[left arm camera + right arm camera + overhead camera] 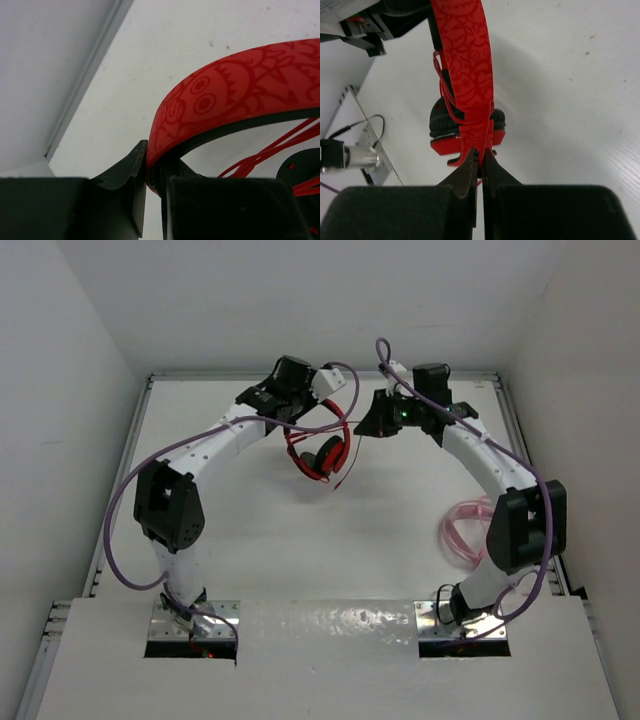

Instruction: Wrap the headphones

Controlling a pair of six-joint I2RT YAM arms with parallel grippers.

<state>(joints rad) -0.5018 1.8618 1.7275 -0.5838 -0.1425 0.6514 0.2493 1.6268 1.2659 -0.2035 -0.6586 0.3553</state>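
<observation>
The headphones [320, 450] hang at frame centre: red patterned headband uppermost, earcups below, thin red cable trailing.

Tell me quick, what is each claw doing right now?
Left gripper: closed, clamping the headphones by the band.
Right gripper: closed, pinching a thin red part of the headphones.

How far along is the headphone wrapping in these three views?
Done: the headphones are held off the table, and several cable strands lie by the headband. In hand: the left gripper clamps the headband; the right gripper pinches the cable. Left: a loose tail hangs below, unwrapped.
</observation>
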